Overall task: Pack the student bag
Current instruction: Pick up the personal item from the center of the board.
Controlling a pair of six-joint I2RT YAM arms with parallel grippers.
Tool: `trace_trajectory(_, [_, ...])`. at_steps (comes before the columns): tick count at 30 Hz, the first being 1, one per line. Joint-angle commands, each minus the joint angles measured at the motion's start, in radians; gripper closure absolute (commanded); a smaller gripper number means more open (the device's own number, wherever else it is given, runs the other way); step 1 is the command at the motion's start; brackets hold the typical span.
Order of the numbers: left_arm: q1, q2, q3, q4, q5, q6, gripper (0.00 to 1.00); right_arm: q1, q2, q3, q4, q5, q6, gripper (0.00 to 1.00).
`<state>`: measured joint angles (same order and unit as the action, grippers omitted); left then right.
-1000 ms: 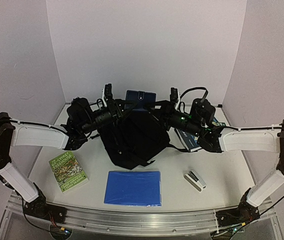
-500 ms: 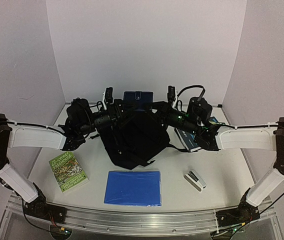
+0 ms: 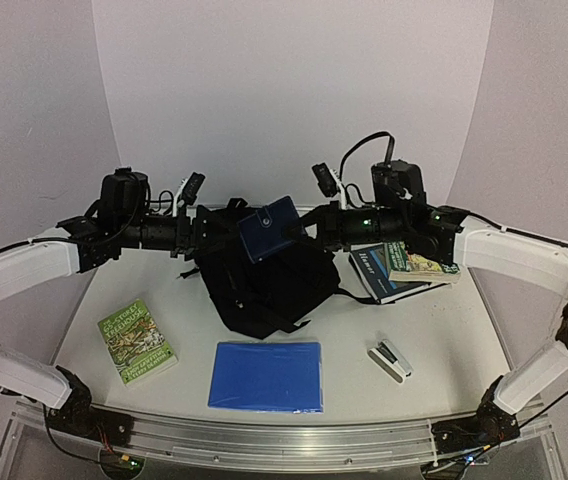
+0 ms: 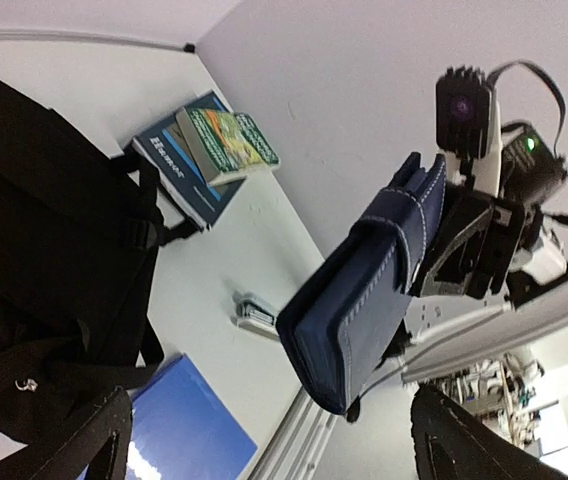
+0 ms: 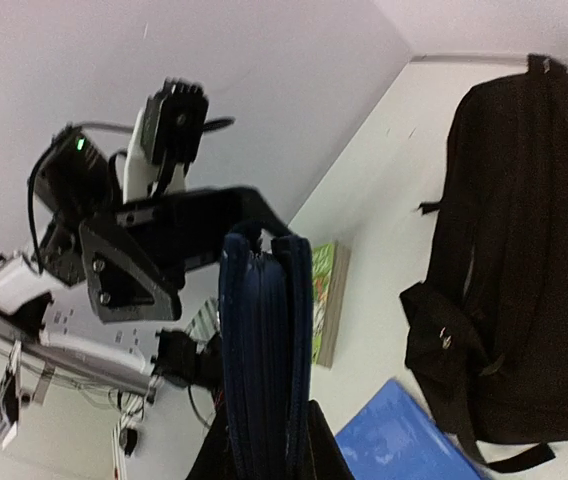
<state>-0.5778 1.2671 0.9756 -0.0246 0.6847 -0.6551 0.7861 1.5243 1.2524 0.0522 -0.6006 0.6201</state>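
1. Look mid-table for the student bag (image 3: 264,285): black, slumped on the surface, with a strap trailing toward 4 o'clock.
2. Clamped tight on a navy zip case (image 3: 272,228) with the right gripper (image 3: 299,228); held tilted in the air above the bag's 12 o'clock edge.
3. Parted wide at the left gripper (image 3: 202,232), up at the bag's 10 o'clock, with its fingers (image 4: 89,442) well apart in the wrist view. Cannot tell whether touching the fabric.
4. At the bag's 3 o'clock, find a blue book (image 3: 376,278) with a green paperback (image 3: 422,263) lying across its far corner.
5. At 8 o'clock, see a second green book (image 3: 136,342), face up and apart from the bag.
6. At 6 o'clock, just beside the bag, spot a blue folder (image 3: 266,375) lying flat.
7. At 4 o'clock, find a stapler (image 3: 389,358) lying on the table (image 3: 464,340).
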Motion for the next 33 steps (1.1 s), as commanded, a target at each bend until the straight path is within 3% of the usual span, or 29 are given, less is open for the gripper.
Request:
trace_trajectory(1, [-0.005,-0.011,0.087,-0.232,0.196,0.188,0.01,0.011,0.03,0.061,-0.161,-0.284,-0.13,1.0])
trace_trajectory(6, [-0.048,0.044,0.171,-0.396,0.234,0.284,0.0,0.017,0.047,0.078,-0.202,-0.418,-0.17,1.0])
trace_trajectory(15, [-0.132,0.12,0.225,-0.402,0.298,0.294,0.01,0.034,0.075,0.099,-0.274,-0.462,-0.229,1.0])
trace_trajectory(33, [-0.197,0.184,0.245,-0.377,0.378,0.282,0.32,0.053,0.092,0.086,-0.292,-0.472,-0.262,1.0])
